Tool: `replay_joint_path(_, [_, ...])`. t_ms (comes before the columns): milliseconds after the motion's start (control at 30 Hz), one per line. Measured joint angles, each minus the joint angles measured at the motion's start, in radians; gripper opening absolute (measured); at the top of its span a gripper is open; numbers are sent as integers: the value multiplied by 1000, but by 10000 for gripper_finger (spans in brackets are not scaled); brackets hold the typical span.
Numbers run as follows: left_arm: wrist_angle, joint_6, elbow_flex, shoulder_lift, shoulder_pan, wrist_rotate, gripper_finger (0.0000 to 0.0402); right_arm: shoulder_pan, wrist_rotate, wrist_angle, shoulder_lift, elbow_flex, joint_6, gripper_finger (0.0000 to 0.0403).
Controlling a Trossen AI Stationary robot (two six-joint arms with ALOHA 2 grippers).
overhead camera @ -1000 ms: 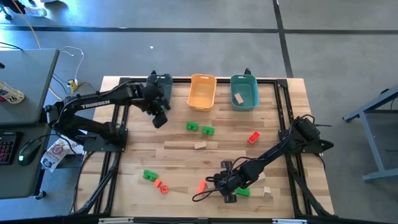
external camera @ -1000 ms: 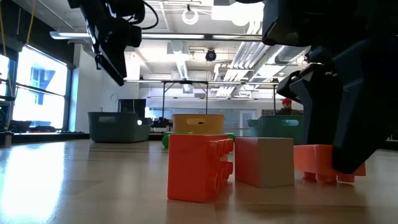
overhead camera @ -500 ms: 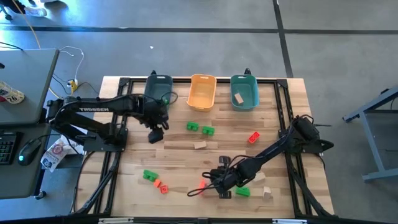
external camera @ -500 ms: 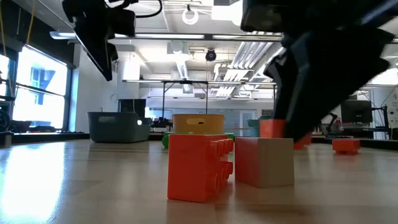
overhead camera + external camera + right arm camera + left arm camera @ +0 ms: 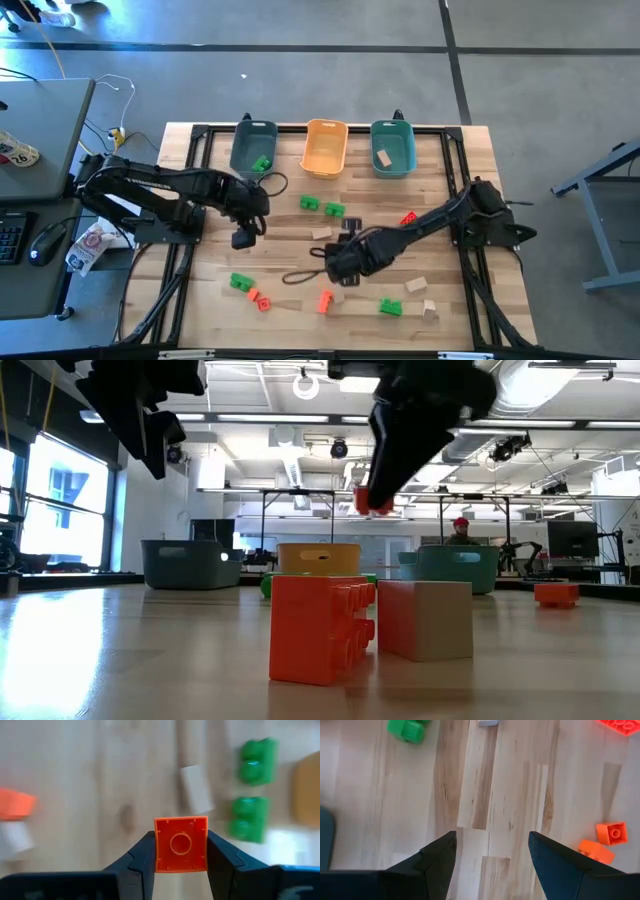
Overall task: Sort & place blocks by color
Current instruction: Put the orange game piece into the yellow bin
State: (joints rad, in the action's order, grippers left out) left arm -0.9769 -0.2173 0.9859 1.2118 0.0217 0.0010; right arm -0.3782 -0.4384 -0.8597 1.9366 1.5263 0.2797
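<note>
The right end effector (image 5: 181, 851) hangs above the middle of the wooden worktop (image 5: 290, 245), its fingers clamped on a small square red-orange plastic block (image 5: 181, 843) held clear of the surface. The left end effector (image 5: 490, 857) hovers over the left part of the worktop with its fingers spread wide and nothing between them. Other green, red-orange and pale tan blocks (image 5: 322, 207) lie scattered across the worktop, and one green block (image 5: 262, 163) sits in the grey-teal bin (image 5: 243, 148) at the far edge.
</note>
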Motion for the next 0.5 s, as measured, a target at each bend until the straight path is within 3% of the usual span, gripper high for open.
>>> replay_joint_path(233, [-12, -16, 0, 0, -61, -42, 234, 125, -65, -86, 0, 77, -159, 109])
replay_joint_path(500, [-48, -69, 0, 0, -142, -109, 234, 291, -57, -107, -1, 116, -361, 109])
